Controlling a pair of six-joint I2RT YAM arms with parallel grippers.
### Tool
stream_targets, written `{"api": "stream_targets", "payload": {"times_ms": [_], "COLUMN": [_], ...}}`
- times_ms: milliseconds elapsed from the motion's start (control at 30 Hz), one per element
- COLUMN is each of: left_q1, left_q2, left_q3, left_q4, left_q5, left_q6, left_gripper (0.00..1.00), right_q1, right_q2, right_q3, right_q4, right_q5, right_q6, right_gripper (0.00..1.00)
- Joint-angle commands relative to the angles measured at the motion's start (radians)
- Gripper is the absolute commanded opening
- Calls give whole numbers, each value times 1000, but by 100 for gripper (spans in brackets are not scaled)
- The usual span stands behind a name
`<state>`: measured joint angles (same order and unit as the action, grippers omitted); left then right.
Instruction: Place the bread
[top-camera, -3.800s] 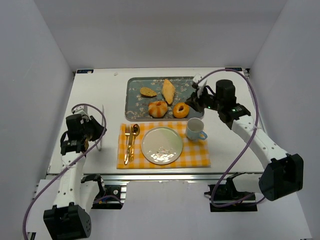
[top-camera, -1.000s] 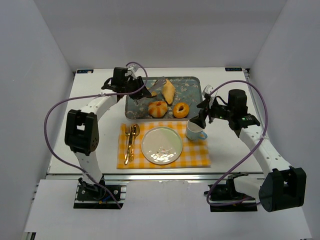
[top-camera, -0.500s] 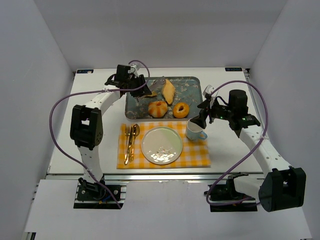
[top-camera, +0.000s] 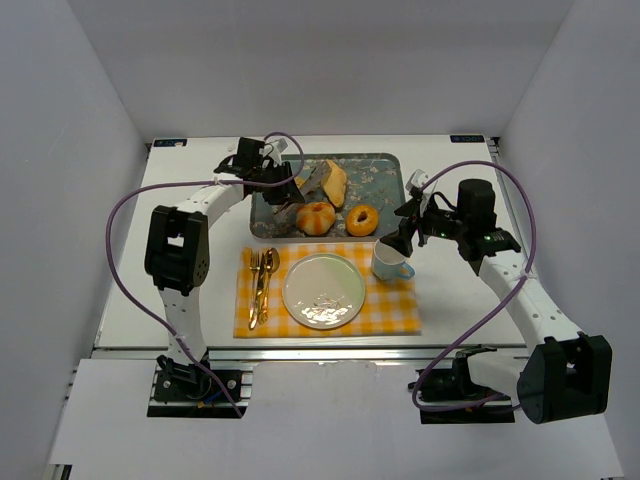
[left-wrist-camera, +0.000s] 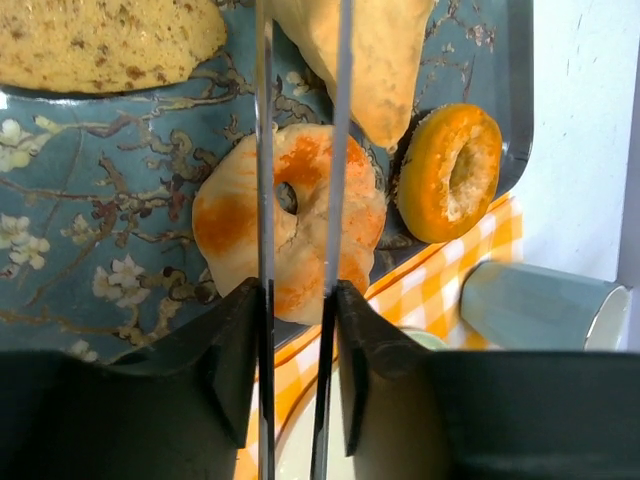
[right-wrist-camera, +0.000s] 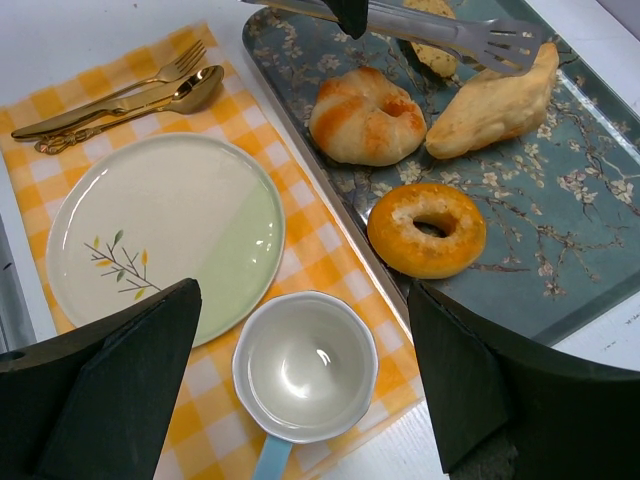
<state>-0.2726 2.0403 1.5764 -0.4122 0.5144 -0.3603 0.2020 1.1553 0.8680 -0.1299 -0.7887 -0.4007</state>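
Now tongs in left end effector closer to bread

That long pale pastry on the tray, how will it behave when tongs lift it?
The bread looks crusty and keeps its shape, so probably stiff, not floppy. Its tapered ends may let it pivot between the slim tongs unless gripped mid-body. Probably light; hard squeezing might dent it.

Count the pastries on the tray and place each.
4: the bread far middle, flat brown piece left of it, pale bun in front, ring doughnut front right. None looks hidden.
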Motion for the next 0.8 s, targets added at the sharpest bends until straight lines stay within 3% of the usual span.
{"api": "stream_targets", "payload": {"times_ms": [0,300,600,767], "left_q1": [-5,-5,-5,-5], "left_q2": [-29,-61,-233,-403], "left_q3": [-4,-28,-151,-311], "left_q4": [15,65,177,211], "left_q5": [30,107,153,154], "left_q6": [12,-34,-109,-128], "left_gripper": [42,0,0,0], "right_q1": [-7,-7,-7,-7], "right_q2": [-17,-29,-37,-40], "right_q3": [-12,-17,-17,-20], "right_q4": [35,32,24,21], "right_q5": [-17,-17,-18,-24], "right_q6": [2,3,0,-1], "right_gripper": [89,89,89,89]}}
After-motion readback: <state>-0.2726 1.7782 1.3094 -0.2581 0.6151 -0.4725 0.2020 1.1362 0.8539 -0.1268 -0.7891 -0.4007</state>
